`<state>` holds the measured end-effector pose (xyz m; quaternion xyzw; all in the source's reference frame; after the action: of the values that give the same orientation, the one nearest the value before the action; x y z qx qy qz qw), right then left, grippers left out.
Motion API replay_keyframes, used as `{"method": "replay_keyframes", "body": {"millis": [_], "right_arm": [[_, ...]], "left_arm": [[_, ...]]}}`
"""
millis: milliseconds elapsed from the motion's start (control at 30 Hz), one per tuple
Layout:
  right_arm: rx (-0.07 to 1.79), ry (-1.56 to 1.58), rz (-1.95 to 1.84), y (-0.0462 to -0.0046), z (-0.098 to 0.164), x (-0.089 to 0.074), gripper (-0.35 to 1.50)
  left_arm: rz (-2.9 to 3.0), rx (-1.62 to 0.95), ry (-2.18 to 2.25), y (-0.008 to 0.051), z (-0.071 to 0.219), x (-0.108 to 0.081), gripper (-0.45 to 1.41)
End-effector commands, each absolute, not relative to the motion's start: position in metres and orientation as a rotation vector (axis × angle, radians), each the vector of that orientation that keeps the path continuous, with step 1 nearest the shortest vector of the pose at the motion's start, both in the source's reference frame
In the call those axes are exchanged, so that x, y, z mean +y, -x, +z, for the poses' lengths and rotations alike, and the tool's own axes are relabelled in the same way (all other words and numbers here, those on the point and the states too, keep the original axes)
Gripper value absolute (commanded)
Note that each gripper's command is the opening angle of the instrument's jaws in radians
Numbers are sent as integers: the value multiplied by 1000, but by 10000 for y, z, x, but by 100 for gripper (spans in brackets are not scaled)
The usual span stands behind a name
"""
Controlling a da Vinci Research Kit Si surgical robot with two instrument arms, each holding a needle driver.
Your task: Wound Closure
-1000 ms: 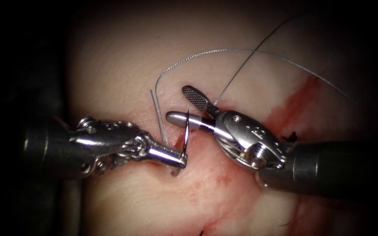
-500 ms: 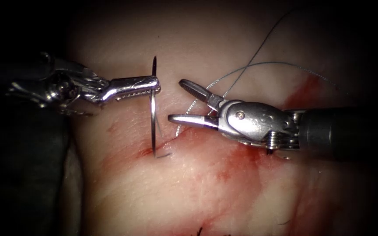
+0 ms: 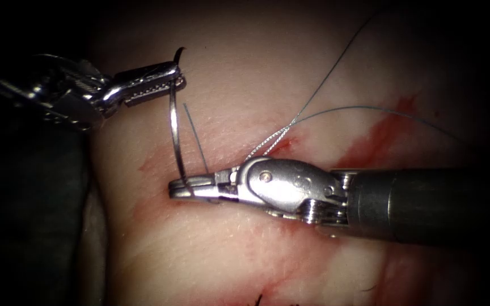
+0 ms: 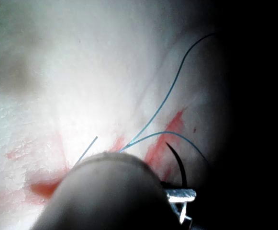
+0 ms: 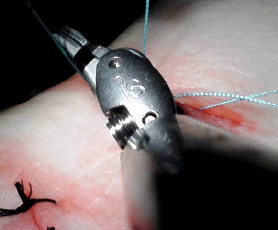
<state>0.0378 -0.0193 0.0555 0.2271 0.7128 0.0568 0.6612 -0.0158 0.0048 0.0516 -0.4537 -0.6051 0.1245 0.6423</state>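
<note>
The curved needle point(image 3: 173, 127) hangs clear of the tissue point(image 3: 245, 68), held by both tools. My left tool point(image 3: 178, 79) comes in from the upper left, jaws shut on the needle just below its tip; that tip also shows as the dark needle point(image 4: 179, 163) above my left tool point(image 4: 181, 194). My right tool point(image 3: 178, 189) lies low over the tissue, jaws shut on the needle's lower end near the tail. Thread point(image 3: 313, 99) leaves the cut point(image 3: 282, 144) and runs up to the right. My right tool point(image 5: 129, 96) has thread point(image 5: 225, 98) crossing behind it.
A short straight piece of thread point(image 3: 195, 136) rises from beside the right jaws. Red fluid point(image 3: 381, 133) streaks the tissue right of the cut. A dark knot with cut ends point(image 5: 24, 201) sits on the tissue. The left edge of the tissue drops into dark.
My left tool lifted the needle up and out of the tissue. My right tool moved left and down and shut its open jaws on the needle's lower end.
</note>
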Motion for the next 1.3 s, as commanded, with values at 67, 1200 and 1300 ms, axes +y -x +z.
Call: {"method": "replay_keyframes", "body": {"millis": [67, 1200, 1300], "right_arm": [[1577, -625, 38, -396, 560, -219, -35], [892, -1282, 139, -229, 552, -328, -35], [856, -1289, 152, -218, 552, -326, -35]], "left_arm": [[295, -1373, 1089, 162, 515, 51, -45], [487, -1080, 1424, 17, 475, 125, -45], [501, -1050, 1434, 4, 472, 130, -45]]}}
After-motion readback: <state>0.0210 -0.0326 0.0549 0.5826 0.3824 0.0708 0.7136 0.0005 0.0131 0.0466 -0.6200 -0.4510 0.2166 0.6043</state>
